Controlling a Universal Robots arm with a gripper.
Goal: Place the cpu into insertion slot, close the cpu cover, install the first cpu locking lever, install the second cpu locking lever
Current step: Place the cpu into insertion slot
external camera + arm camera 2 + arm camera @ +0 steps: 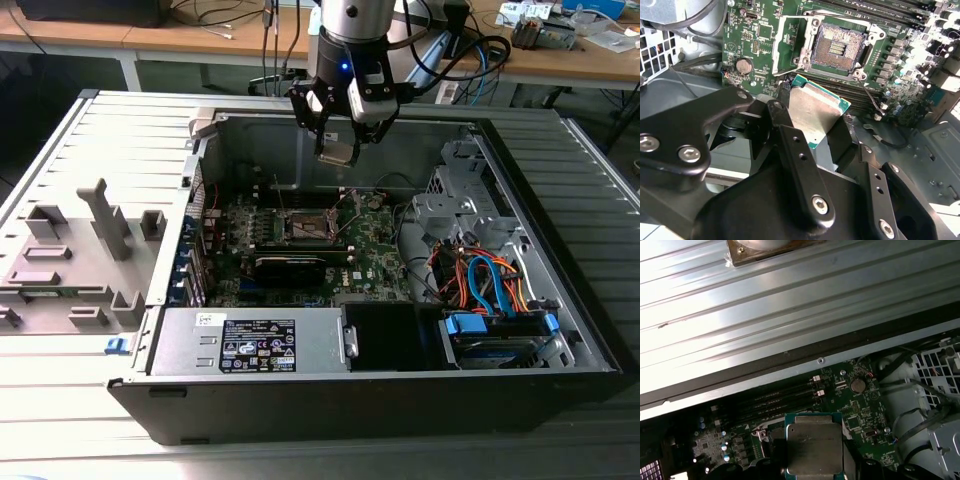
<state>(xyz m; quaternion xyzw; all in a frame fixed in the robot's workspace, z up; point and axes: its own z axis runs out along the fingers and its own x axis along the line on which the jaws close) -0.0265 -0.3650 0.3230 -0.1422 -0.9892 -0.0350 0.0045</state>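
- Small square silver-topped cpu (816, 111): its lower part is hidden behind the black gripper fingers (792, 145) in the second wrist view.
- In the first wrist view its bottom edge runs off the picture.

The exterior view looks down from well back onto the open computer case (380, 405); both wrist views face downward at close range, sharing the motherboard (755, 45) and the cpu (814, 445).

Tally: one open computer case (400, 400), one green motherboard (378, 255), one cpu (815, 112), one insertion slot (837, 47), one gripper (338, 150), one coin cell (744, 65), one long black card (290, 268), one power supply unit (250, 342), one blue drive caddy (497, 328), one grey fixture plate (80, 260)
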